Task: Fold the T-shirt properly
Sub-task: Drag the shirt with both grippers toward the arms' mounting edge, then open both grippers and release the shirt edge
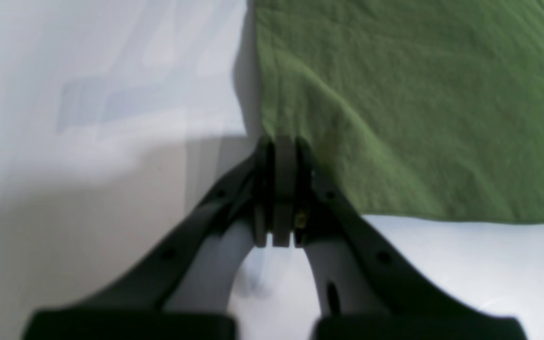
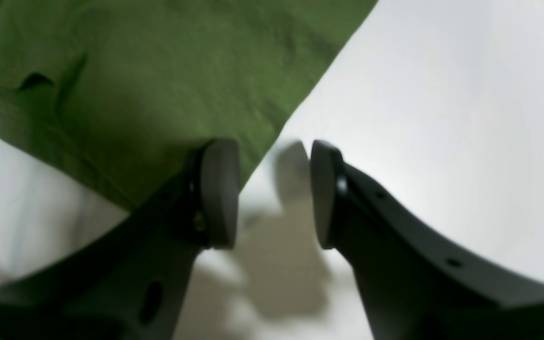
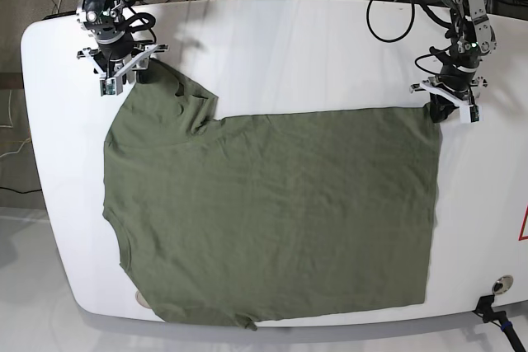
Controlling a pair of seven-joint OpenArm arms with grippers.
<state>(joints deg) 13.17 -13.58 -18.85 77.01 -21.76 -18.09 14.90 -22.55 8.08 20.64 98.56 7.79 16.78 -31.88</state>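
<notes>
The olive-green T-shirt lies spread flat on the white table, sleeves toward the base view's left. My left gripper is at the shirt's far right corner. In the left wrist view it is shut on that corner of the cloth. My right gripper is at the far left sleeve. In the right wrist view it is open, one finger over the sleeve, the other over bare table.
Cables run along the table's back edge and behind both arms. A small black fitting sits at the front right corner. The table's rounded left edge lies close to the shirt's sleeves.
</notes>
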